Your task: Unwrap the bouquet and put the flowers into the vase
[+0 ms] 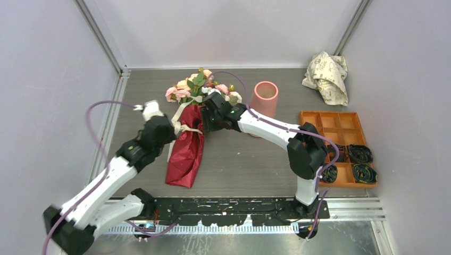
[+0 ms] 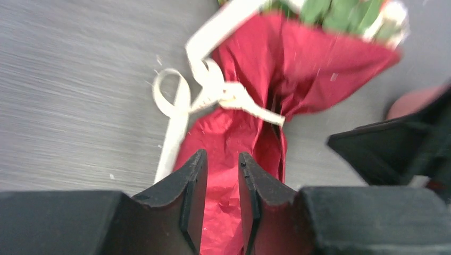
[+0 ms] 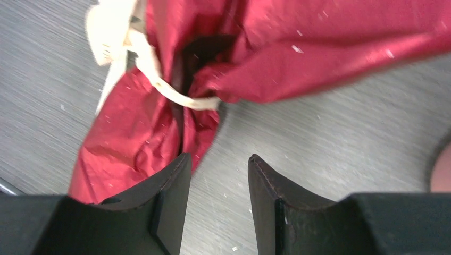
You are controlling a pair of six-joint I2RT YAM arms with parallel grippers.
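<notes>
Left gripper (image 2: 221, 156): we record its fingers a narrow gap apart, poised over the lower half of the bouquet (image 1: 185, 151). Dark red paper shows through the gap; we cannot tell whether the fingers touch it.

Right gripper (image 3: 219, 159): fingers spread, bare table (image 1: 239, 159) between them. It faces the bouquet's tied waist from the right, and one finger overlaps the edge of the red paper in its wrist view.

Orange compartment tray (image 1: 330, 119): near right, with dark coiled items in its nearer compartments.

Bouquet: we list it lying flat on the table between the two grippers, its foot toward the arm bases and its heads away.

Cream ribbon (image 2: 213, 87): knotted round the waist, with a loop and tails trailing left.

Flowers (image 1: 183, 87): pink and peach blooms with green leaves, just beyond both grippers.

Vase (image 1: 264, 98): upright, right of the blooms, apart from them.

Crumpled cream printed paper (image 1: 327, 74): far right corner.
</notes>
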